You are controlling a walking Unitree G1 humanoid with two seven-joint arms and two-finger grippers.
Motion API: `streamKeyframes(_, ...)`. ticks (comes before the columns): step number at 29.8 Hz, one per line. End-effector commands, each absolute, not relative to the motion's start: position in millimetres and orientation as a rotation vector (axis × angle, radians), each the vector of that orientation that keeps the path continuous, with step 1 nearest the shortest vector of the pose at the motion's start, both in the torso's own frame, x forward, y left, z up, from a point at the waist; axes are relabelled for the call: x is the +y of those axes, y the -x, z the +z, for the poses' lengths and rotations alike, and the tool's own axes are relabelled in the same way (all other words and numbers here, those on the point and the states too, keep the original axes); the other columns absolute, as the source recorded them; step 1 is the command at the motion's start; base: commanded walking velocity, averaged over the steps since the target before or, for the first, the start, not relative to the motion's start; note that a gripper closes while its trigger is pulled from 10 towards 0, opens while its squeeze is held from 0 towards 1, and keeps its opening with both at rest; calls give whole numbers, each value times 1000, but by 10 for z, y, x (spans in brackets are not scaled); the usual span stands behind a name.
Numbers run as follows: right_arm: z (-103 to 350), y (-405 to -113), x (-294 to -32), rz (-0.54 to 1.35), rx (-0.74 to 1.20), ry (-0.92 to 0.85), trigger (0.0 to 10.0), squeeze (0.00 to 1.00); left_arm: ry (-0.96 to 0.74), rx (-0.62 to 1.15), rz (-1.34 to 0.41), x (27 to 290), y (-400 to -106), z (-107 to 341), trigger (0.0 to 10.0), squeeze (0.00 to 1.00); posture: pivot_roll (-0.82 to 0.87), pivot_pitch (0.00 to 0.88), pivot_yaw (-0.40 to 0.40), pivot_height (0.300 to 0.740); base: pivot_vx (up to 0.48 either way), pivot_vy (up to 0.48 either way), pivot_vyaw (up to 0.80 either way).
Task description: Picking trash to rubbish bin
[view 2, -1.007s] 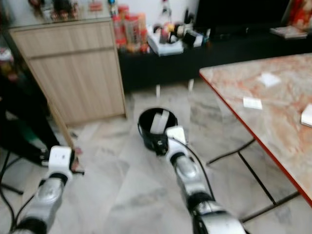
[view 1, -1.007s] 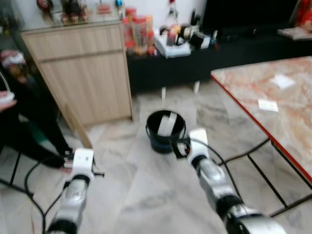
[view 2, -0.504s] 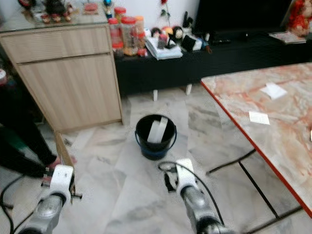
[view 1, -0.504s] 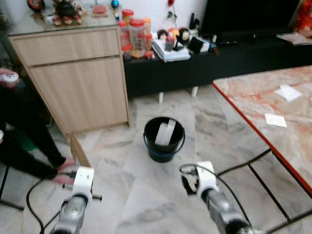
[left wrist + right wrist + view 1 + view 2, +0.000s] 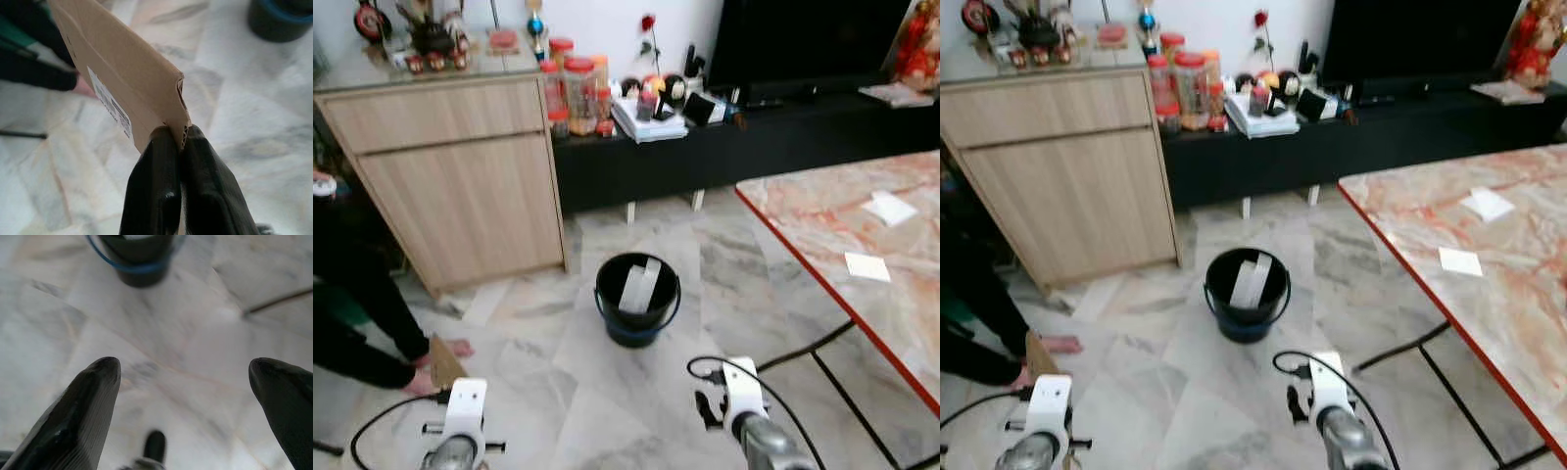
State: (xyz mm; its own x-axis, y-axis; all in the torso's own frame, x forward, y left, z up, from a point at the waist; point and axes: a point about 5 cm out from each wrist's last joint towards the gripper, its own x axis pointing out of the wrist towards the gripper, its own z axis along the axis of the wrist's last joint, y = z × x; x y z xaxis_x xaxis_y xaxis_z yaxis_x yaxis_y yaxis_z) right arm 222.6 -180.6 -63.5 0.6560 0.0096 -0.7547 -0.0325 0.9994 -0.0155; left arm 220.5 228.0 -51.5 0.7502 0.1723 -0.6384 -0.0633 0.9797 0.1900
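Note:
A black rubbish bin (image 5: 637,299) with a blue handle stands on the marble floor, and a white flat piece leans inside it. My left gripper (image 5: 182,139) is shut on the edge of a brown cardboard piece (image 5: 117,78) with a white label. The cardboard (image 5: 440,360) sticks up above my left arm (image 5: 462,431), low and left of the bin. My right gripper (image 5: 186,382) is open and holds nothing, its fingers (image 5: 83,411) spread over bare floor short of the bin (image 5: 139,259). The right arm (image 5: 742,409) is low, right of the bin.
A person in dark clothes (image 5: 352,313) bends at the left, with a foot (image 5: 445,350) near the cardboard. A wooden cabinet (image 5: 460,186) and a black TV console (image 5: 734,137) stand behind the bin. The marble table (image 5: 822,284) at the right carries white paper scraps (image 5: 867,266).
The camera has moved, and the view is sharper. Both arms have dropped low in the picture. My right gripper has drawn back from the bin; the left still holds the cardboard.

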Motion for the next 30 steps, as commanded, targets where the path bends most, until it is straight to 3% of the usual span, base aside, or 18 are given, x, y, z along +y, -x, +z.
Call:
streamKeyframes(1, -602, -2282, -1793, 12, 840, 12, 10000, 0, -163, 706, 132, 2298, -2230, -495, 10000, 0, -6, 0, -16, 740, 330, 0, 0)
streamKeyframes(8, -605, -2283, -1740, 23, 835, -16, 10000, 0, -145, 693, 148, 2300, -2255, -477, 10000, 0, -2, 0, -16, 740, 344, 0, -571)
streamKeyframes(30, -596, -2304, -1642, 86, 822, 14, 10000, 0, -135, 689, 149, 2290, -2258, -477, 10000, 0, 6, 27, -11, 740, 355, 0, 0)
